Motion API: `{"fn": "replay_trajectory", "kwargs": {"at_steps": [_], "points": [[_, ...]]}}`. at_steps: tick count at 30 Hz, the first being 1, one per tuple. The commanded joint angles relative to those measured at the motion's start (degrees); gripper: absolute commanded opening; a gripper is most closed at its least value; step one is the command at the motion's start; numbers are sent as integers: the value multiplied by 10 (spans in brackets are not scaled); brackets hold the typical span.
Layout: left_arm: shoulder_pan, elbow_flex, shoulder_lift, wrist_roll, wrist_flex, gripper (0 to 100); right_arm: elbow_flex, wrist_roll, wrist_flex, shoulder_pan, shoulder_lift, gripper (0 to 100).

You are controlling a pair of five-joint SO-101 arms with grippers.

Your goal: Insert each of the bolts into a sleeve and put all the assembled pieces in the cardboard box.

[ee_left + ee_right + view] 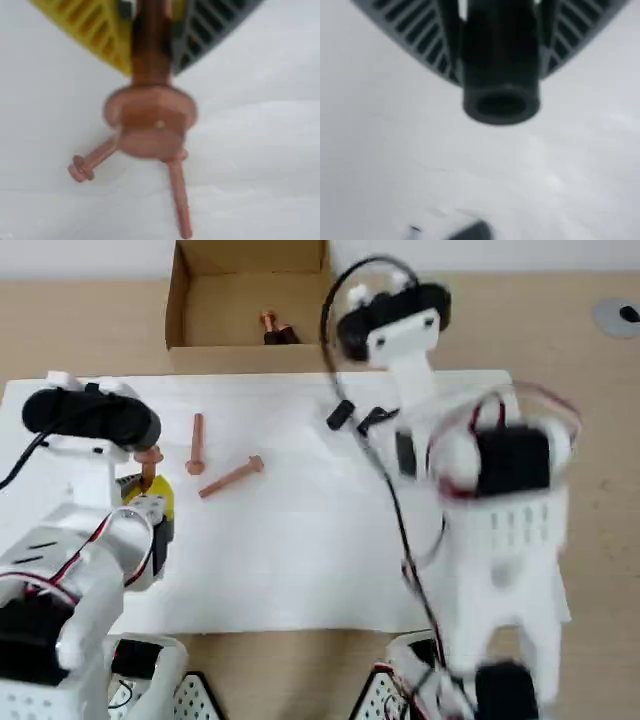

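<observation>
Nearest the overhead camera and bulkiest: the right arm (pixel 505 530), standing at the near edge of the desk (pixel 545 330) over a white sheet (pixel 300 570). Beside it, lower, the left arm (pixel 70 570). Beyond the sheet, at the far side, the cardboard box (pixel 190 300), open-topped, with two assembled pieces (pixel 272 328) inside. Next, the left gripper (pixel 152 47), above the sheet's left part, with yellow and dark fingers (pixel 90 30) clenched on a copper bolt (pixel 150 117), pinched by the shank, broad head outermost. Then the right gripper (pixel 500 45), with dark fingers (pixel 415 25) grasping a black sleeve (pixel 501 102), open bore facing outward above bare sheet. Just beyond the held bolt, flat on the sheet: a first loose bolt (pixel 197 443) and a second loose bolt (pixel 231 478), near each other, not touching. Step in hand, judging by both loads: mating held bolt with held sleeve. Next move likely calls for bringing the two together on one axis and presenting the shank tip to the bore. Cannot tell how much shank stands free, so possibly a regrasp first. Then box, then the remaining bolts.
</observation>
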Motion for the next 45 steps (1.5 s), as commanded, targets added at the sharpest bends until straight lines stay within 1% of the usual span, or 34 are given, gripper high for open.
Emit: {"fn": "replay_trajectory", "kwargs": {"at_steps": [1,6,10,13,16,19,21,23,25,26,28,31,33,35,39,45], "points": [[-8,11,-3,32,-48,7,68,-7,-41,-54,-109,10],[-7,18,-3,63,-109,6,197,-7,-149,-136,-280,10],[-4,18,-3,87,-139,6,340,-4,-236,-204,-447,10],[-4,18,-3,117,-147,6,461,-5,-310,-218,-566,10],[-3,18,-3,131,-147,6,578,-9,-393,-220,-664,10],[-2,15,-3,135,-147,6,669,-50,-466,-221,-735,10],[-2,18,-3,135,-160,6,708,-96,-481,-240,-754,10],[-2,18,-3,135,-178,6,731,-140,-482,-279,-754,10],[-1,18,-3,135,-197,6,745,-159,-493,-328,-749,10],[9,18,-3,135,-206,6,749,-154,-503,-352,-746,10],[46,18,-3,135,-211,6,759,-142,-513,-387,-735,10],[122,18,-4,135,-207,6,783,-143,-524,-425,-719,10],[170,18,-19,135,-202,6,798,-142,-541,-437,-712,10],[200,28,-48,135,-203,6,815,-142,-564,-440,-708,10],[201,69,-138,132,-205,6,850,-144,-603,-440,-709,10],[201,179,-295,133,-207,6,858,-145,-641,-440,-708,10]]}}
